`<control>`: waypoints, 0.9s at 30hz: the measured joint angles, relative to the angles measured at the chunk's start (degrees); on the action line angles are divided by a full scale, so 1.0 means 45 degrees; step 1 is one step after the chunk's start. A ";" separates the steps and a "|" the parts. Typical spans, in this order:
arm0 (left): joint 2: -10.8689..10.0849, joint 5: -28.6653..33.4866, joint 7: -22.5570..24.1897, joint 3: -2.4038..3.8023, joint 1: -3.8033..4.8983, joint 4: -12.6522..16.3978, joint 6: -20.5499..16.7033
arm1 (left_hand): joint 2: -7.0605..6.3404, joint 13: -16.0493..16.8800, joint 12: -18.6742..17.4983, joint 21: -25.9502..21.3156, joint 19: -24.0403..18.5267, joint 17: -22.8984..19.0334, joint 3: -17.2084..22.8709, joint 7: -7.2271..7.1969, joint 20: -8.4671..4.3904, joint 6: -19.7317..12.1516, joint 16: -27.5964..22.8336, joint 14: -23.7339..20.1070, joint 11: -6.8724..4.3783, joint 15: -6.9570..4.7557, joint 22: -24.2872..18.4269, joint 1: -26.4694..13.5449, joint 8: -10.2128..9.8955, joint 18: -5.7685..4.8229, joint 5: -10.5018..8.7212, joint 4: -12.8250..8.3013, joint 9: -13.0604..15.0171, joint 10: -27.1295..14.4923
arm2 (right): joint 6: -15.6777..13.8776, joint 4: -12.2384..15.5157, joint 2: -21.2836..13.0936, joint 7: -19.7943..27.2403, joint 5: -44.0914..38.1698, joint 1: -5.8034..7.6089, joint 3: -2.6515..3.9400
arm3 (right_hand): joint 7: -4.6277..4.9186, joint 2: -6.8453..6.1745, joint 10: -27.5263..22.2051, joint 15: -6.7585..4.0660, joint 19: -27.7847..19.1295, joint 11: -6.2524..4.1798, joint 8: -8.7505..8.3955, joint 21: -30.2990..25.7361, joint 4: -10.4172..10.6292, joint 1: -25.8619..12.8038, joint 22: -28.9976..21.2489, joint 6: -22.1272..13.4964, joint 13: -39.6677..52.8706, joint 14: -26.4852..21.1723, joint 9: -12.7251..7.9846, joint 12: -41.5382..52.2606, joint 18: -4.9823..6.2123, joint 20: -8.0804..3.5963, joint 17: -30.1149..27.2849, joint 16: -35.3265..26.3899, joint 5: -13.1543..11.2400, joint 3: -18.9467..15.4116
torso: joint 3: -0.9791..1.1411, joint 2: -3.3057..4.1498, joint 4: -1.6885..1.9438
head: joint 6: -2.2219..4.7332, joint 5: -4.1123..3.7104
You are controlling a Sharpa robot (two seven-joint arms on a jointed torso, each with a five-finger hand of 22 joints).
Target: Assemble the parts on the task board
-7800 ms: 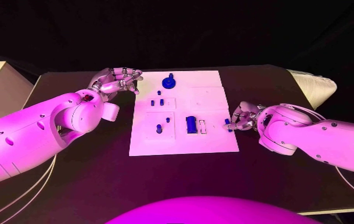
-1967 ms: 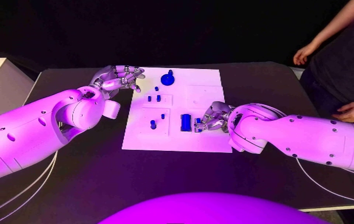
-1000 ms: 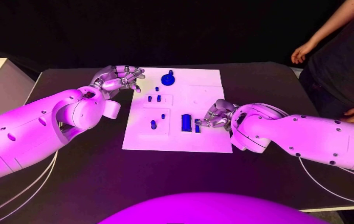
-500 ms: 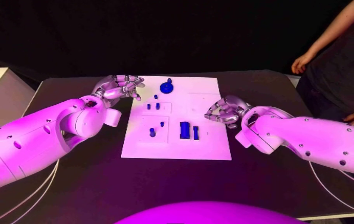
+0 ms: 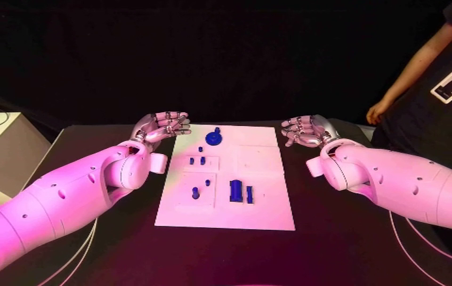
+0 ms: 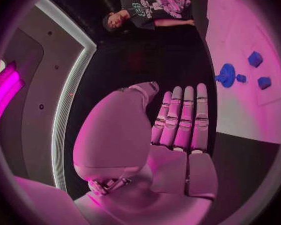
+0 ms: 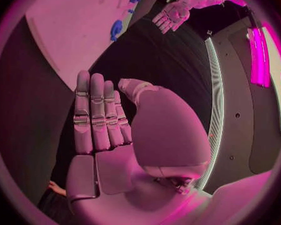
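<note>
We see the left robot hand [image 5: 162, 127] raised beside the far left corner of the task board [image 5: 264, 168], above centre-left in the head view, and the right robot hand [image 5: 308, 130] opposite it just off the far right corner. Both hold nothing and touch nothing. Our wrist views show what the head view cannot: each palm flat, fingers [image 6: 181, 116] straight and side by side, thumb apart.

The board lies on the black table [image 5: 349, 234] between the two hands. Most of its blue parts [image 5: 236, 190] sit in its left half, the round one [image 5: 213, 138] nearest the left robot hand.
</note>
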 measured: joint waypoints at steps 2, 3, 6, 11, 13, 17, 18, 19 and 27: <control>0.0189 0.0093 0.0180 0.0008 0.0000 -0.0291 -0.0118 | 0.0001 0.0000 -0.0434 -0.0642 -0.0162 -0.0165 -0.0005 -0.0070 0.0162 -0.0071 -0.0668 -0.0184 0.0153 0.0184 -0.0437 0.0000 -0.0176 0.0000 0.0000 0.0000 -0.0123 -0.0124 | 0.0082 -0.0374 0.0204 0.0320 0.0359 -0.0004 0.0017 | 0.0124 0.0001 0.0168 0.0199 -0.0255 0.0166 -0.0141 -0.0477 -0.0160 -0.0006 -0.0567 0.0086 -0.1207 -0.0199 -0.0188 -0.0775 0.0000 0.0215 -0.0503 -0.0936 0.0000 0.0160 | 0.0001 -0.0067 -0.0001 | 0.0129 0.0035; 0.0269 0.0134 0.0259 0.0011 0.0000 -0.0423 -0.0174 | 0.0000 0.0000 -0.0657 -0.0974 -0.0151 -0.0264 -0.0085 -0.0070 0.0245 -0.0071 -0.1022 -0.0245 0.0172 0.0245 -0.0674 0.0000 -0.0270 0.0002 0.0000 -0.0003 -0.0193 -0.0143 | 0.0124 -0.0528 0.0292 0.0454 0.0507 -0.0009 0.0021 | 0.0163 0.0024 0.0246 0.0322 -0.0418 0.0244 -0.0252 -0.0737 -0.0300 -0.0033 -0.0964 0.0094 -0.1907 -0.0322 -0.0304 -0.1159 -0.0001 0.0378 -0.0831 -0.1530 -0.0071 0.0255 | 0.0004 -0.0095 0.0000 | 0.0167 0.0044; 0.0404 0.0222 0.0404 0.0011 0.0000 -0.0649 -0.0295 | 0.0206 -0.0060 -0.0970 -0.1494 -0.0864 -0.0549 -0.0650 -0.0232 0.0043 -0.0738 -0.1705 -0.1036 0.0061 0.0150 -0.1073 -0.0294 -0.0585 0.0001 -0.0136 -0.0255 -0.0494 -0.0416 | 0.0222 -0.0764 0.0449 0.0696 0.0784 -0.0019 0.0033 | 0.0131 0.0245 0.0049 0.0398 -0.0953 0.0281 -0.0574 -0.0956 -0.0643 -0.0639 -0.2026 -0.0654 -0.3113 -0.0702 -0.0897 -0.1742 -0.0001 0.0348 -0.1731 -0.2623 -0.0353 -0.0181 | 0.0005 -0.0153 0.0005 | 0.0221 0.0065; 0.0312 0.0237 0.0381 -0.0201 0.0050 -0.0443 -0.0381 | 0.1492 -0.0484 -0.1525 -0.2572 -0.6100 -0.1754 -0.3785 -0.1334 -0.1819 -0.5988 -0.3622 -0.6197 -0.1191 -0.0975 -0.1959 -0.3739 -0.2194 -0.1199 -0.1250 -0.2110 -0.1994 -0.6681 | 0.0139 -0.0499 0.0358 0.0667 0.0847 -0.0061 0.0104 | -0.1168 0.1653 -0.5332 -0.0115 -0.5999 -0.0622 -0.1772 -0.1380 -0.1551 -0.3909 -0.5483 -0.6554 -0.5340 -0.6104 -0.3904 -0.2835 -0.1207 -0.0832 -0.5105 -0.5157 -0.2115 -0.3850 | 0.0022 -0.0171 0.0016 | 0.0288 0.0063; 0.0260 0.0288 0.0380 -0.0422 0.0123 -0.0174 -0.0514 | 0.1761 -0.0579 -0.1633 -0.2802 -0.7235 -0.2007 -0.4464 -0.1569 -0.2217 -0.7137 -0.4029 -0.7319 -0.1469 -0.1226 -0.2136 -0.4840 -0.2541 -0.1396 -0.1491 -0.2515 -0.2317 -0.8379 | 0.0041 -0.0139 0.0293 0.0676 0.0960 -0.0137 0.0189 | -0.1445 0.1947 -0.7380 -0.0225 -0.8187 -0.0807 -0.2019 -0.1446 -0.1741 -0.4925 -0.6210 -0.7806 -0.5789 -0.8158 -0.4546 -0.3059 -0.1460 -0.1093 -0.5818 -0.5678 -0.2491 -0.4630 | 0.0054 -0.0225 0.0034 | 0.0415 0.0057; 0.0122 0.0482 0.0444 -0.0990 0.0398 0.0613 -0.1020 | 0.2143 -0.0710 -0.1779 -0.3106 -0.8838 -0.2371 -0.5432 -0.1909 -0.2787 -0.8756 -0.4597 -0.8884 -0.1853 -0.1568 -0.2400 -0.8635 -0.3024 -0.1692 -0.1825 -0.3068 -0.2775 -1.0781 | -0.0259 0.0873 0.0161 0.0832 0.1387 -0.0314 0.0428 | -0.1826 0.2367 -1.0361 -0.0383 -1.1382 -0.1079 -0.2383 -0.1544 -0.2019 -1.0295 -0.7238 -0.9572 -0.6432 -1.1133 -0.5458 -0.3369 -0.1792 -0.1452 -0.6831 -0.6414 -0.3016 -0.5735 | 0.0142 -0.0422 0.0087 | 0.0790 0.0050; 0.0080 0.0544 0.0478 -0.1147 0.0481 0.0834 -0.1196 | 0.2195 -0.0727 -0.1808 -0.3152 -0.9061 -0.2428 -0.5538 -0.1958 -0.2874 -0.8983 -0.4678 -0.9104 -0.1914 -0.1622 -0.2435 -1.0003 -0.3094 -0.1693 -0.1870 -0.3180 -0.2841 -1.1124 | -0.0360 0.1159 0.0124 0.0891 0.1533 -0.0359 0.0499 | -0.1879 0.2425 -1.0753 -0.0402 -1.1806 -0.1113 -0.2431 -0.1545 -0.2055 -1.1296 -0.7374 -0.9805 -0.6510 -1.1527 -0.5579 -0.3415 -0.1797 -0.1500 -0.6962 -0.6514 -0.3089 -0.5883 | 0.0178 -0.0497 0.0109 | 0.0922 0.0049; 0.0011 0.0647 0.0539 -0.1389 0.0601 0.1166 -0.1471 | 0.2238 -0.0738 -0.1808 -0.3181 -0.9245 -0.2471 -0.5662 -0.1999 -0.2929 -0.9166 -0.4739 -0.9282 -0.1957 -0.1659 -0.2465 -1.1152 -0.3135 -0.1692 -0.1899 -0.3231 -0.2899 -1.1399 | -0.0522 0.1594 0.0060 0.0999 0.1762 -0.0429 0.0607 | -0.1923 0.2470 -1.1088 -0.0419 -1.2172 -0.1141 -0.2462 -0.1597 -0.2083 -1.2171 -0.7493 -1.0007 -0.6590 -1.1866 -0.5675 -0.3430 -0.1798 -0.1540 -0.7074 -0.6599 -0.3152 -0.6013 | 0.0201 -0.0553 0.0125 | 0.1016 0.0046; -0.0402 0.1633 0.1158 -0.2881 0.1337 0.3380 -0.3875 | 0.2440 -0.0792 -0.1871 -0.3284 -1.0032 -0.2656 -0.6138 -0.2163 -0.3270 -0.9991 -0.5001 -1.0054 -0.2174 -0.1823 -0.2597 -1.6642 -0.3351 -0.1892 -0.2056 -0.3533 -0.3132 -1.2636 | -0.1785 0.3902 -0.0239 0.1970 0.3528 -0.0816 0.1107 | -0.2134 0.2694 -1.2650 -0.0510 -1.3841 -0.1279 -0.2628 -0.1652 -0.2247 -1.6263 -0.8032 -1.0903 -0.6918 -1.3418 -0.6158 -0.3561 -0.1997 -0.1724 -0.7601 -0.6941 -0.3376 -0.6526 | 0.0365 -0.0897 0.0229 | 0.1498 0.0043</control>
